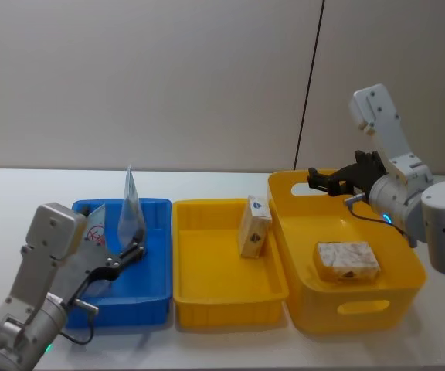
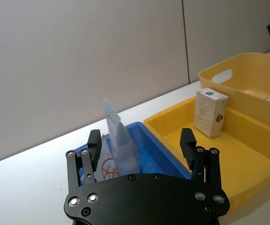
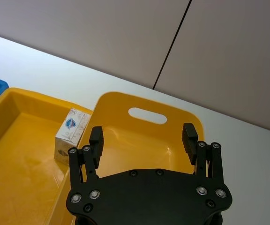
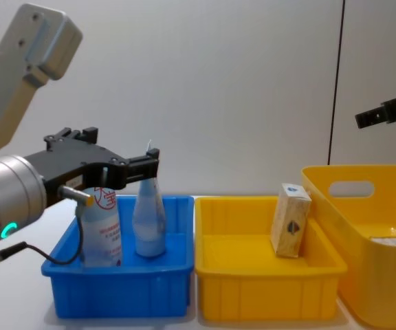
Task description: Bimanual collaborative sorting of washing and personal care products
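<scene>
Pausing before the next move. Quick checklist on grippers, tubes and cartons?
1. Left gripper open and empty, by the blue bin: ok.
2. Right gripper open and empty, above the yellow basket: ok.
3. Logo tube and plain tube standing in the blue bin: ok.
4. Flat carton resting in the yellow basket: ok.
5. Upright carton in the yellow tray stable: cannot tell.

tubes (image 4: 148, 227) crowd blue bin (image 4: 115, 300), yellow tray (image 4: 267, 297) seemingly roomy
</scene>
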Robot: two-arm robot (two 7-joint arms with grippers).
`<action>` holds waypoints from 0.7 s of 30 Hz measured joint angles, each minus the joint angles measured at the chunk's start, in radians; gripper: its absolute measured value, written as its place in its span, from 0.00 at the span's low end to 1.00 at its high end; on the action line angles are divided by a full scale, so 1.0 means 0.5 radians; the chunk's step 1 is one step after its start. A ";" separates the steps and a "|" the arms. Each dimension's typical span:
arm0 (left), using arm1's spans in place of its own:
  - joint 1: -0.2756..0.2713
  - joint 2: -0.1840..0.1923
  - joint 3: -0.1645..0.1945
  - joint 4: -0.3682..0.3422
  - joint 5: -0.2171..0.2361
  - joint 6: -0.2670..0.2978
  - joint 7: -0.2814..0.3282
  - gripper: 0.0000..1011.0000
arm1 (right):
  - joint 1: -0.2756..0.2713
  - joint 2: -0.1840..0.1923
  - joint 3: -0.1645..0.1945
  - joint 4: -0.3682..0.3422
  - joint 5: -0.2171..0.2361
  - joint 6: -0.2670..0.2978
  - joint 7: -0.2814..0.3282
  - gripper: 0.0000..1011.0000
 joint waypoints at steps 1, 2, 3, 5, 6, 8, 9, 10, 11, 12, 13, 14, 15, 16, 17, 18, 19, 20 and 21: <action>0.001 0.001 -0.006 -0.002 0.001 0.001 0.004 0.99 | 0.000 0.000 0.000 0.000 0.000 0.000 0.000 0.99; 0.004 0.002 -0.015 -0.005 0.003 0.003 0.011 0.99 | 0.000 0.000 0.000 -0.001 0.000 0.000 0.000 0.99; 0.005 0.002 -0.020 -0.006 0.004 0.006 0.016 0.99 | 0.000 0.000 0.001 -0.001 0.000 0.001 0.000 0.99; 0.008 0.003 -0.038 -0.007 0.004 0.018 0.027 0.99 | 0.000 0.001 0.001 -0.002 0.000 0.001 0.000 0.99; 0.008 0.003 -0.043 -0.007 0.004 0.025 0.032 0.99 | 0.000 0.001 0.001 -0.002 0.000 0.001 0.000 0.99; 0.008 0.003 -0.060 -0.007 0.003 0.044 0.040 0.99 | 0.000 0.001 0.002 -0.002 0.000 0.002 0.000 0.99; 0.007 0.003 -0.065 -0.005 0.001 0.053 0.041 0.99 | 0.000 0.001 0.002 -0.002 0.000 0.002 0.000 0.99; 0.004 0.003 -0.069 -0.003 0.001 0.058 0.042 0.99 | 0.000 0.002 0.002 -0.002 0.000 0.002 0.000 0.99; -0.001 0.002 -0.079 0.004 -0.005 0.077 0.042 0.99 | 0.000 0.002 0.002 -0.003 0.000 0.002 0.000 0.99; -0.006 0.001 -0.084 0.011 -0.008 0.086 0.042 0.99 | 0.000 0.002 0.002 -0.003 0.000 0.002 0.000 0.99; -0.017 -0.001 -0.092 0.023 -0.014 0.102 0.040 0.99 | 0.000 0.002 0.003 -0.003 0.000 0.002 0.000 0.99; -0.017 -0.001 -0.092 0.023 -0.014 0.102 0.040 0.99 | 0.000 0.002 0.003 -0.003 0.000 0.002 0.000 0.99; -0.028 -0.003 -0.098 0.037 -0.020 0.120 0.034 0.99 | 0.000 0.002 0.003 -0.003 0.000 0.002 0.000 0.99; -0.035 -0.005 -0.101 0.046 -0.022 0.124 0.031 0.99 | 0.000 0.002 0.003 -0.003 0.000 0.002 0.000 0.99; -0.053 -0.008 -0.106 0.069 -0.029 0.139 0.019 0.99 | 0.000 0.002 0.003 -0.003 0.000 0.003 0.000 0.99; -0.061 -0.010 -0.107 0.080 -0.032 0.146 0.013 0.99 | 0.000 0.002 0.003 -0.003 0.000 0.002 0.000 0.99; -0.070 -0.012 -0.109 0.091 -0.034 0.152 0.006 0.99 | 0.000 0.002 0.004 -0.003 0.000 0.002 0.000 0.99; -0.088 -0.016 -0.111 0.113 -0.040 0.161 -0.007 0.99 | 0.000 0.002 0.004 -0.003 0.000 0.002 0.000 0.99; -0.101 -0.019 -0.112 0.130 -0.042 0.165 -0.015 0.99 | 0.000 0.002 0.004 -0.003 0.000 0.002 0.000 0.99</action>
